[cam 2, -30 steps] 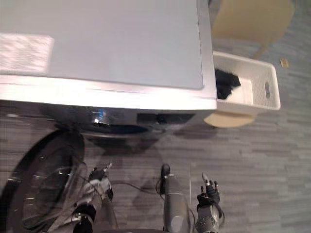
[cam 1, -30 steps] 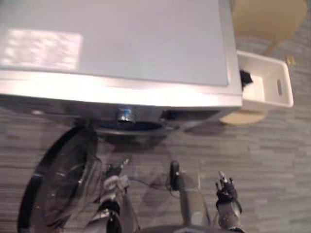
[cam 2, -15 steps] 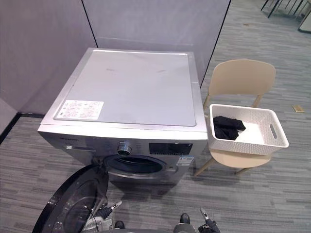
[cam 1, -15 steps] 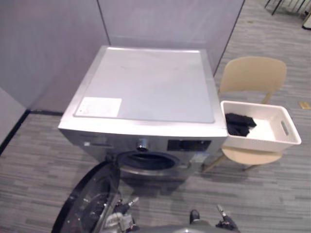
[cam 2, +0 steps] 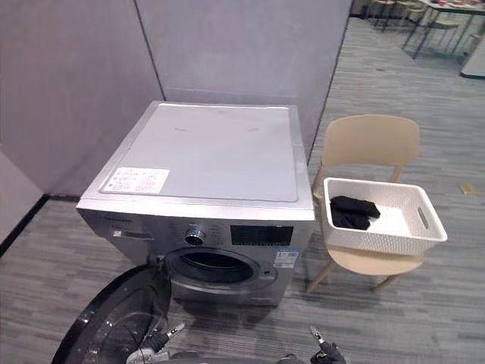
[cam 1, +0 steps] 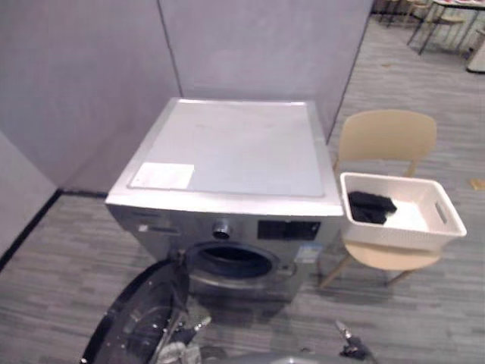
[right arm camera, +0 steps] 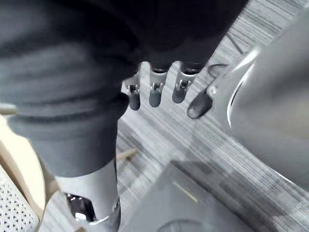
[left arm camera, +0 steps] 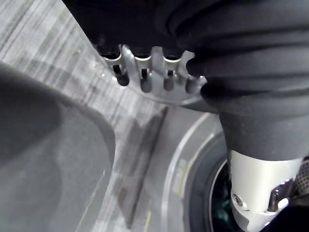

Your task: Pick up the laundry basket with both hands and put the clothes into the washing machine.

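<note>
A white laundry basket (cam 2: pixel 377 240) stands on the seat of a beige chair (cam 2: pixel 370 141), to the right of the washing machine (cam 2: pixel 214 152). Dark clothes (cam 2: pixel 352 212) lie in the basket's left end. The machine's round door (cam 2: pixel 121 326) hangs open to the lower left, baring the drum opening (cam 2: pixel 214 267). Both hands are low in front of the machine, far from the basket. My left hand (cam 1: pixel 184 349) is by the door with fingers (left arm camera: pixel 144 76) straight and nothing in them. My right hand (cam 1: pixel 352 349) is open too, its fingers (right arm camera: pixel 154 91) over bare floor.
Grey partition walls (cam 2: pixel 227 45) close in behind and left of the machine. Grey plank floor (cam 2: pixel 424 318) lies in front and to the right. Tables and chairs (cam 2: pixel 432 19) stand far off at the back right.
The camera has lifted and drawn back, so the machine, chair and basket now show whole and farther off. Both hands now show at the bottom edge, still open.
</note>
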